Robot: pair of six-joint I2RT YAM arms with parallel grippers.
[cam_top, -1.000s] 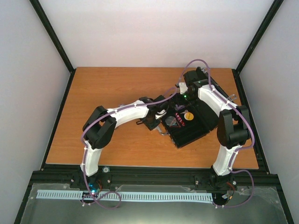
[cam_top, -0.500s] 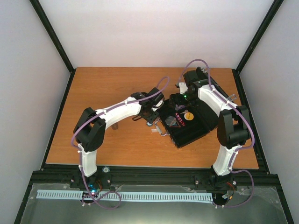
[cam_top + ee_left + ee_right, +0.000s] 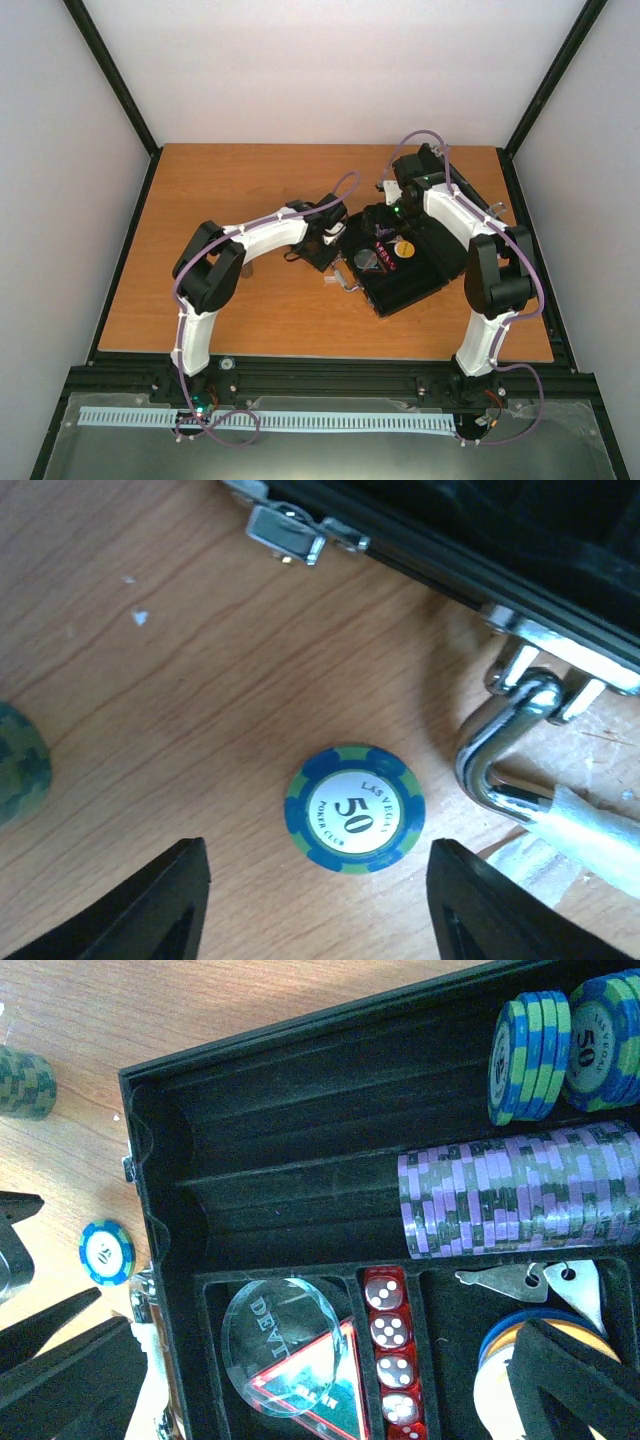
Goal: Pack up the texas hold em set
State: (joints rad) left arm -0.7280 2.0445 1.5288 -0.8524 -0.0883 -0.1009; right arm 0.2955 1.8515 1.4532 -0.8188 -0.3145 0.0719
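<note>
- Texas hold em set (image 3: 400,262): open on the table (image 3: 230,200); one blue 50 chip (image 3: 354,807) loose, flat on the wood just beside the handle (image 3: 497,765).
- Left gripper (image 3: 316,885): released, jaws astride that chip, touching nothing.
- Right gripper (image 3: 320,1390): spread wide over the set, empty.
- Probably best: lower fully to the wood, pinch across the rim, steer clear of the handle.

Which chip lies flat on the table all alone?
The blue-and-green 50 chip by the handle; the others stand on edge inside the case or sit in the green stack.
</note>
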